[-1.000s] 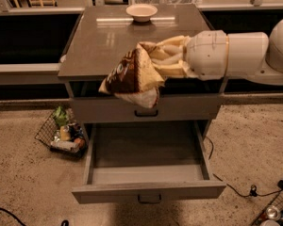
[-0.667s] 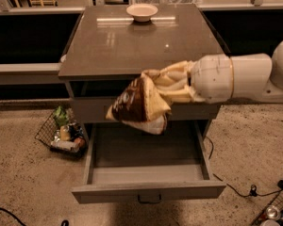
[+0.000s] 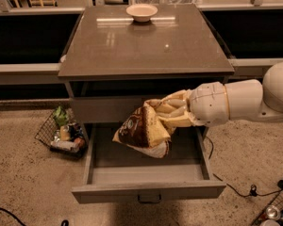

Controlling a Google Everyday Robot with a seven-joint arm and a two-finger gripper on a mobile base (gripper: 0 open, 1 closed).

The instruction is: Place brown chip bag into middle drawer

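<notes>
The cream gripper [image 3: 173, 114], clutching a crumpled brown foil chip bag [image 3: 140, 132], is sinking toward the open grey middle drawer [image 3: 148, 191], nearing release.

No word, brand or number can be read anywhere. The chip bag [image 3: 140, 134], hanging above the open drawer [image 3: 148, 190], carries a small pale round mark on its dark brown face, over the drawer's left half, but no letter in it can be made out. The hand [image 3: 172, 113] grips the bag's upper edge, above the drawer's right half. The packets [image 3: 66, 134] in the wire basket [image 3: 43, 132], on the floor left of the drawer, show no legible label.
</notes>
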